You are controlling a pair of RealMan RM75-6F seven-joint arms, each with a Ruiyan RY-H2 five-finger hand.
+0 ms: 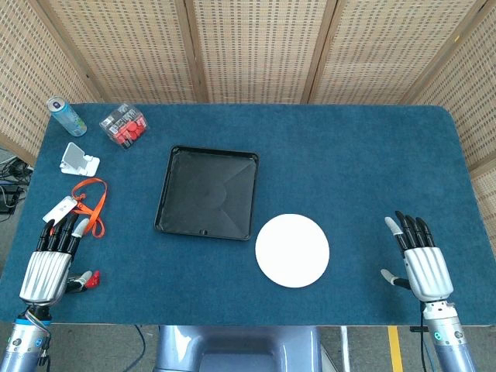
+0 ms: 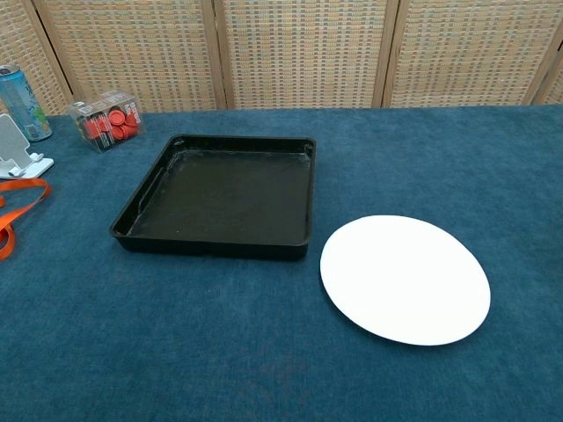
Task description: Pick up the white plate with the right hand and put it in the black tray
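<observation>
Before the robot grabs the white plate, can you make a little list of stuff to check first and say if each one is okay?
1. Right hand free to grab: ok, it holds nothing and its fingers are apart.
2. White plate easy to get at: ok, it lies flat on the blue table with nothing on it.
3. Way from right hand to plate open: ok, only bare cloth lies between them.
4. Black tray ready for the plate: ok, nothing is inside it.
5. Left hand out of the way: ok, it hangs above the table's near left part, away from the tray.
6. Plate fits the tray: cannot tell for sure, though the tray looks wider.
</observation>
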